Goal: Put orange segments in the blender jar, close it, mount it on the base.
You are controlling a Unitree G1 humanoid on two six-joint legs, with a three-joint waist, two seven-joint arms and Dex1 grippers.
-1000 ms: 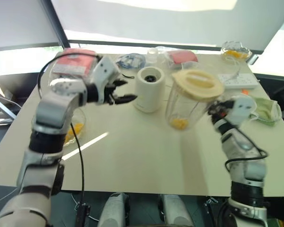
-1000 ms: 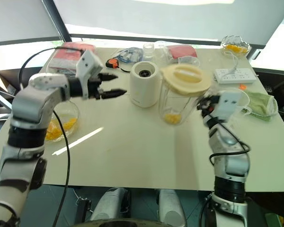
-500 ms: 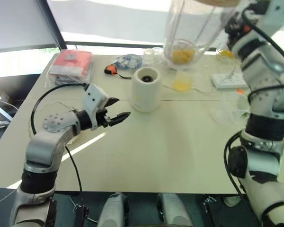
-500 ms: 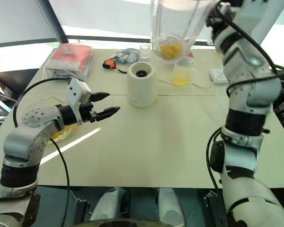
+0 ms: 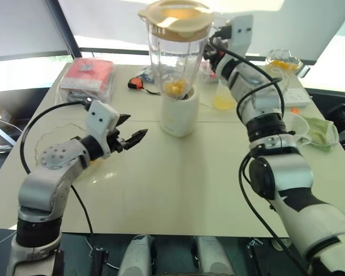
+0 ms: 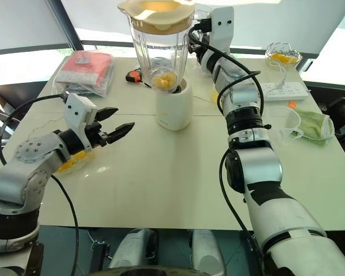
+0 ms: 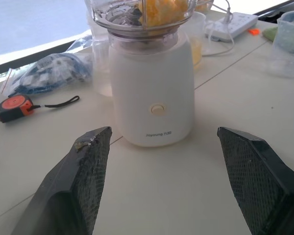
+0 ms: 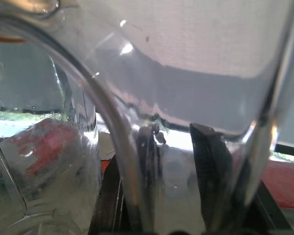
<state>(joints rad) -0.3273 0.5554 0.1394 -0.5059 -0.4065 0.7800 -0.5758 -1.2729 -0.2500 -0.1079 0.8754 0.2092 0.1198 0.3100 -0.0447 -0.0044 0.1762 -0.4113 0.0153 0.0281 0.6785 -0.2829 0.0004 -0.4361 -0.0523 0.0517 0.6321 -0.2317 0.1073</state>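
The clear blender jar (image 5: 173,60) is held just over the white base (image 5: 180,112) at the table's middle back. A cream lid (image 5: 175,15) covers it, and orange segments (image 5: 175,87) lie at its bottom. My right gripper (image 5: 210,50) reaches in from the front and right, shut on the jar's handle; in the right wrist view its fingers (image 8: 209,164) clasp the glass handle (image 8: 130,161). My left gripper (image 5: 132,135) hovers open over the table, left of the base and apart from it. The left wrist view has the base (image 7: 152,100) beyond its spread fingers (image 7: 83,171).
A glass bowl of orange segments (image 6: 73,162) sits under my left forearm. At the back lie a red packet (image 5: 89,77), a tape measure (image 5: 136,85), a cup of juice (image 5: 223,99) and a power strip (image 5: 290,98). A green cloth (image 5: 322,131) lies right.
My right arm lifted the lidded jar from the table's right side, carried it high, and brought it over the base. My left gripper drew back and lowered, still open.
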